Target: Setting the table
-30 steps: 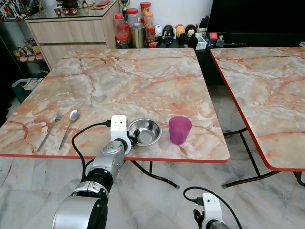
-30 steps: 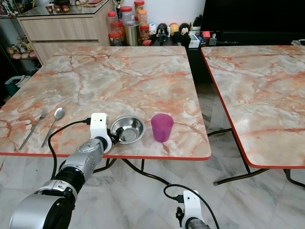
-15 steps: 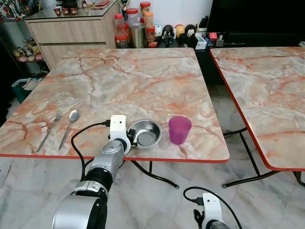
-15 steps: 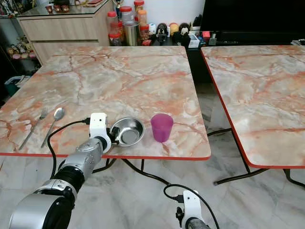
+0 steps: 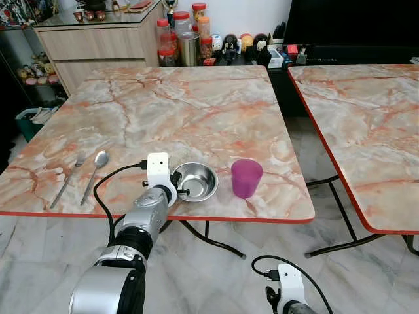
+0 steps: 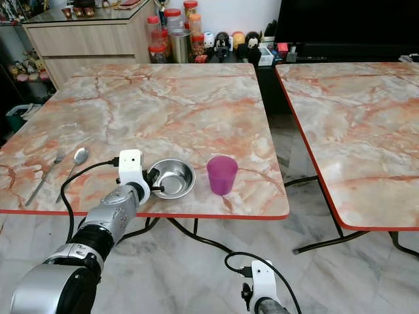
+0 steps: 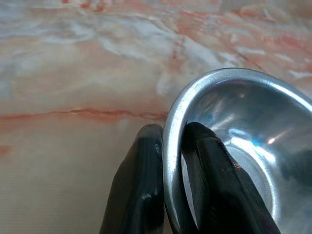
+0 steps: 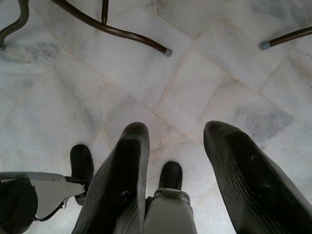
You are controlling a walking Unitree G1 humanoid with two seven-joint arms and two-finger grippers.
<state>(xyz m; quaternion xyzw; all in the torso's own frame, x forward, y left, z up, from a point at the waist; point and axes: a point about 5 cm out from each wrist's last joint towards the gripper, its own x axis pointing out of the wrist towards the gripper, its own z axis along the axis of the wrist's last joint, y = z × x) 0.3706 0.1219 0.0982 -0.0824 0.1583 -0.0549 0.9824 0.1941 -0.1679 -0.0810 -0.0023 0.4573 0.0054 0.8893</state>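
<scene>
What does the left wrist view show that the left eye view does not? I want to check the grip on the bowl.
Left wrist view alone: the fingers pinching the steel bowl's rim, one outside, one inside. Left eye view alone: the purple cup to the bowl's right, the spoon and fork near the table's left edge, the second table, and the right arm hanging low. Both: the bowl held by the left gripper on the marble table.
</scene>
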